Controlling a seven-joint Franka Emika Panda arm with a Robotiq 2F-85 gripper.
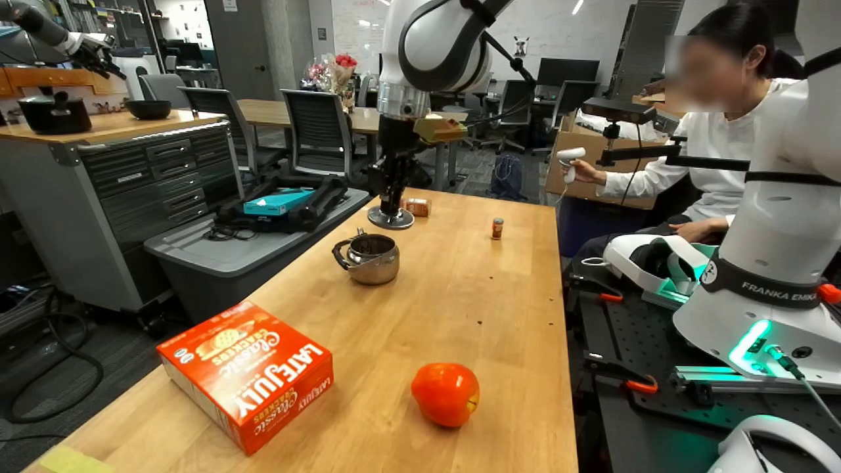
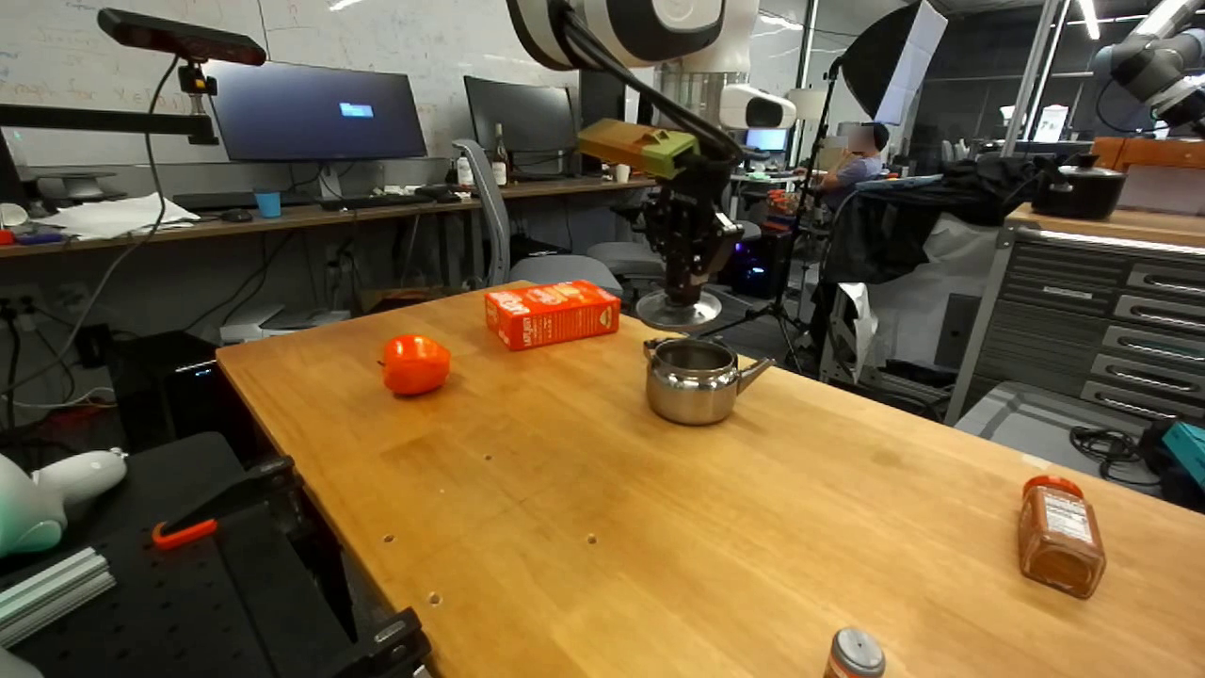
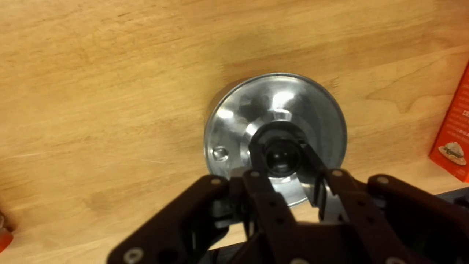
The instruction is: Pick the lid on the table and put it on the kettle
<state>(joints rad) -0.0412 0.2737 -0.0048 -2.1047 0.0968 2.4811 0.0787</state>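
Observation:
The lid, a round silver disc with a dark knob, shows in both exterior views (image 1: 381, 220) (image 2: 678, 314) and in the wrist view (image 3: 315, 110). My gripper (image 1: 392, 199) is shut on its knob, one finger on each side, in the wrist view (image 3: 280, 147). The lid hangs roughly level in the air. The kettle, a squat silver pot with open top, handle and spout, stands upright on the table in both exterior views (image 1: 378, 270) (image 2: 692, 397). The lid appears above it, apart from it, in both. In the wrist view the kettle cannot be made out; the lid and fingers cover the middle.
A red cracker box (image 1: 250, 374) (image 2: 555, 315) lies on the table (image 1: 460, 295). An orange-red round fruit or vegetable (image 1: 445, 394) (image 2: 415, 365) sits near it. A spice jar (image 2: 1062, 537) lies beyond the kettle, and a small jar (image 1: 497, 228) stands near the table's edge.

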